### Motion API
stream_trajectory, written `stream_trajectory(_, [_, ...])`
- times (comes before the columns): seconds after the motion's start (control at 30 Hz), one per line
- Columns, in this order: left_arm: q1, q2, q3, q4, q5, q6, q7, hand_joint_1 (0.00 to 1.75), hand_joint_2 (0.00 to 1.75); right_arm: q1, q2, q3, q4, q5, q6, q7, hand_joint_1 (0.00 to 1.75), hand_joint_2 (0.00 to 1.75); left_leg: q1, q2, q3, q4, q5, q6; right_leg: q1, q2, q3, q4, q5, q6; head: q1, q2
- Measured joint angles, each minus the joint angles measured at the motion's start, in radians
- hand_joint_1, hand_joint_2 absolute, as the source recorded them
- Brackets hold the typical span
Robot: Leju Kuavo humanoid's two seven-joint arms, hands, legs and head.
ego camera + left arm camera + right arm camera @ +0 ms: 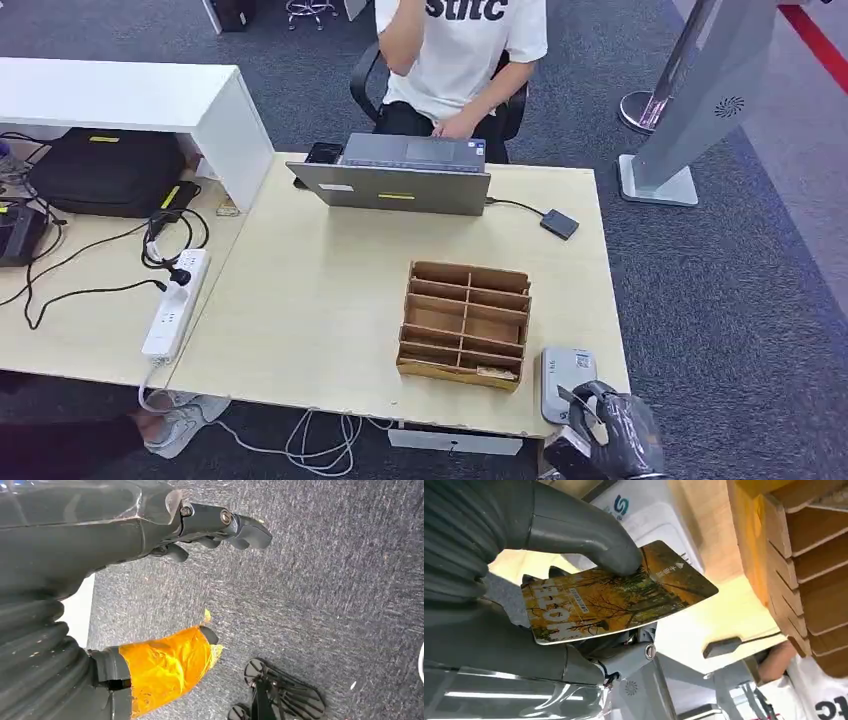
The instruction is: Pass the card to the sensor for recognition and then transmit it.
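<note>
My right hand (612,428) hangs at the table's near right corner, just in front of the grey card sensor (568,381). In the right wrist view the hand (549,570) pinches a card (614,594) printed with autumn trees between thumb and fingers, held over the white sensor (649,520). My left hand (200,530) hangs over dark carpet, fingers loosely apart and holding nothing; its thumb is wrapped in orange tape.
A wooden compartment box (465,322) stands left of the sensor. A laptop (395,180) and a person in a white shirt (460,50) are at the far edge. A small black reader (559,223) lies right of the laptop. A power strip (176,303) lies at left.
</note>
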State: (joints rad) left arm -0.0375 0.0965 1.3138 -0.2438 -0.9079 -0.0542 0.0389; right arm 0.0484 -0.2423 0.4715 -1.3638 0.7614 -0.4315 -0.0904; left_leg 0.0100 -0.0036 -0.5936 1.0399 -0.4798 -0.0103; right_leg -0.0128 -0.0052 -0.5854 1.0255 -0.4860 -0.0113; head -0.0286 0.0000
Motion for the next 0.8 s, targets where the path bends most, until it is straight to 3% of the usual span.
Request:
stream_trajectory(0.23, [0.0, 0.0, 0.0, 0.0, -0.003, 0.0, 0.002, 0.0, 1.75, -0.008, 0.008, 0.01, 0.025, 0.007, -0.012, 0.008, 1.75, 1.75, 0.0, 0.0, 0.0, 0.0, 0.0, 0.0, 0.0, 0.0, 0.0, 0.0, 0.0, 0.0, 0.0, 0.0])
stream_trajectory(0.53, [0.0, 0.0, 0.005, 0.0, -0.012, 0.003, 0.002, 0.0, 1.75, 0.004, 0.004, 0.002, -0.004, 0.108, -0.074, 0.086, 1.75, 1.75, 0.0, 0.0, 0.0, 0.0, 0.0, 0.0, 0.0, 0.0, 0.0, 0.0, 0.0, 0.0, 0.0, 0.0])
stream_trajectory(0.8, [0.0, 0.0, 0.024, 0.0, -0.011, 0.007, 0.002, 0.0, 1.75, 0.044, -0.015, -0.011, -0.113, 0.075, -0.098, 0.068, 1.75, 1.75, 0.0, 0.0, 0.0, 0.0, 0.0, 0.0, 0.0, 0.0, 0.0, 0.0, 0.0, 0.0, 0.0, 0.0])
